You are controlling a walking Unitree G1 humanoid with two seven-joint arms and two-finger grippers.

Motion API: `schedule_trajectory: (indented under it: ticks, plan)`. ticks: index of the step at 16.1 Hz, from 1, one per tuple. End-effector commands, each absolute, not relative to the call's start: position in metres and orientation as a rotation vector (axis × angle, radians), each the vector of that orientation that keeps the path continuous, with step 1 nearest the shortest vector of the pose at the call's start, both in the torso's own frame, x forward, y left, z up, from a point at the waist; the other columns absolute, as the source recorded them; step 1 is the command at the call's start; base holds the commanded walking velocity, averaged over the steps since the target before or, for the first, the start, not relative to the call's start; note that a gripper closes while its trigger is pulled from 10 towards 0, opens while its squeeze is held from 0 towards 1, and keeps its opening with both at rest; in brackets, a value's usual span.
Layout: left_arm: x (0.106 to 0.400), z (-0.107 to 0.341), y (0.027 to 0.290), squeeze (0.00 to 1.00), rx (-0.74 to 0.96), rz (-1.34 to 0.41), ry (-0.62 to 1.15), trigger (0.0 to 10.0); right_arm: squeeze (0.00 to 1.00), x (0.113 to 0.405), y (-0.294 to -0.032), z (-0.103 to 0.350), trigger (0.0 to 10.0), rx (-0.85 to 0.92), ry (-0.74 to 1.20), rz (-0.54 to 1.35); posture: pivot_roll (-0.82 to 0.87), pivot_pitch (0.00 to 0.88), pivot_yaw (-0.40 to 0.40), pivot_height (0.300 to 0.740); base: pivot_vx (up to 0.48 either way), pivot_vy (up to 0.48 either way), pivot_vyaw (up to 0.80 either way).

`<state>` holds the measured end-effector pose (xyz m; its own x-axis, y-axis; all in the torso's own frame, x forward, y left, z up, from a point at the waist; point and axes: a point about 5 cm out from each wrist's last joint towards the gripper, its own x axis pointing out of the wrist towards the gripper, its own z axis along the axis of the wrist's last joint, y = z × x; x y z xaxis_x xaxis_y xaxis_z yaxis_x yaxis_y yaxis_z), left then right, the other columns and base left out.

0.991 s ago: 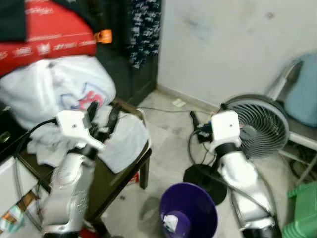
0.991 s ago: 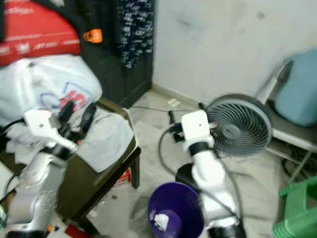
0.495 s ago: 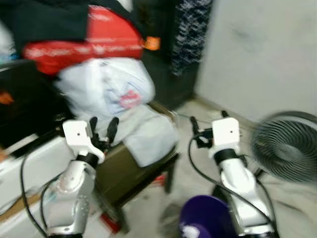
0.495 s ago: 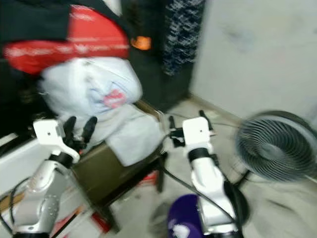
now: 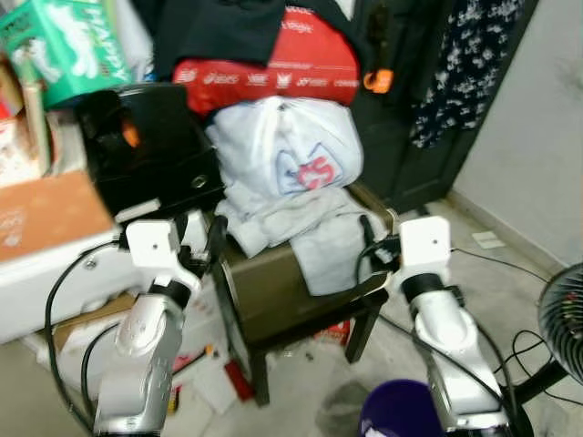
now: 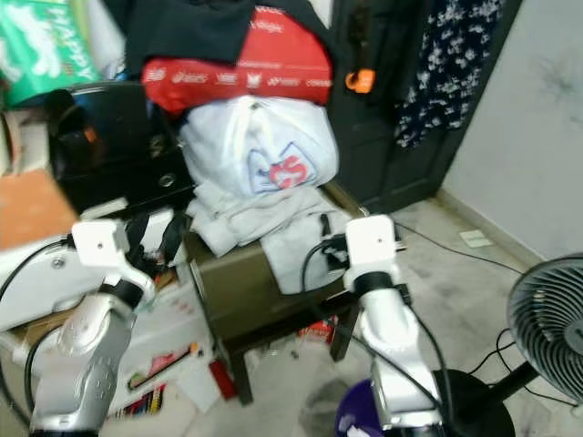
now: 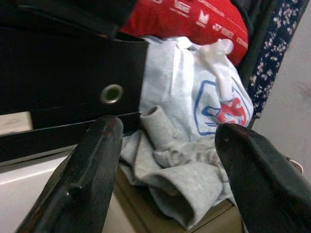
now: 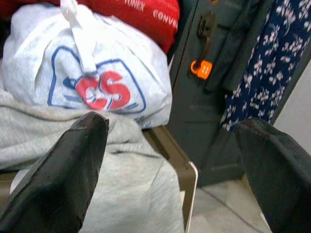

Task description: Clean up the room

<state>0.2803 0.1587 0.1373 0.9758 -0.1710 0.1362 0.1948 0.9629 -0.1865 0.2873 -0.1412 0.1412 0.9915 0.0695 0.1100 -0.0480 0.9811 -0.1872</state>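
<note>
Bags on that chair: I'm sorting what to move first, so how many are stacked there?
2: a white bag tied at the top rests on the grey clothes, and a red bag sits behind it. Others may be hidden under the black cloth above.

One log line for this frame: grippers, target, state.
left gripper: open, empty | right gripper: open, empty | both facing grey garment on stool | white bag behind

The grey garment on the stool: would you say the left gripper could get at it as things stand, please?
Probably yes. The left gripper is open and faces the grey garment, which lies bare at the stool's near edge, with nothing between; the white bag sits behind it.
</note>
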Motion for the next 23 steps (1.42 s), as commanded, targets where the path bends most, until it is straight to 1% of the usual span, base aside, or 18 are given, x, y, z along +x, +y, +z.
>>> schedule_trajectory:
  ticks: [1,2,4,8,11,13,15,23]
  plan:
    - [0.281,0.143,0.160,0.00,-0.172,-0.187,-0.133,10.0,0.00,0.289,-0.141,0.141,10.0,-0.198,-0.103,0.043,-0.04,0.000,-0.025,0.740,0.000,0.000,0.00]
    - [0.282,0.143,0.159,0.00,-0.187,-0.204,-0.135,10.0,0.00,0.289,-0.140,0.142,10.0,-0.216,-0.100,0.062,-0.04,0.000,-0.025,0.740,0.000,0.000,0.00]
    - [0.282,0.142,0.157,0.00,-0.191,-0.215,-0.127,10.0,0.00,0.289,-0.137,0.143,10.0,-0.216,-0.113,0.091,-0.04,0.000,-0.028,0.740,0.000,0.000,0.80]
    - [0.282,0.142,0.157,0.00,-0.187,-0.219,-0.132,10.0,0.00,0.289,-0.139,0.141,10.0,-0.200,-0.099,0.088,-0.04,0.000,-0.033,0.740,0.000,0.000,0.80]
    - [0.283,0.143,0.156,0.00,-0.187,-0.218,-0.135,10.0,0.00,0.290,-0.139,0.142,10.0,-0.242,-0.091,0.084,-0.05,0.000,-0.029,0.740,0.000,0.000,0.80]
    - [0.283,0.146,0.158,0.00,-0.169,-0.203,-0.155,10.0,0.00,0.291,-0.145,0.142,10.0,-0.187,-0.079,0.049,-0.06,0.000,-0.023,0.740,0.000,0.000,0.80]
    - [0.284,0.148,0.159,0.00,-0.166,-0.195,-0.162,10.0,0.00,0.290,-0.149,0.141,10.0,-0.185,-0.067,0.025,-0.06,0.000,-0.023,0.740,0.000,0.000,0.80]
    - [0.285,0.147,0.160,0.00,-0.157,-0.192,-0.154,10.0,0.00,0.293,-0.144,0.140,10.0,-0.165,-0.065,0.048,-0.06,0.000,-0.018,0.740,0.000,0.000,0.80]
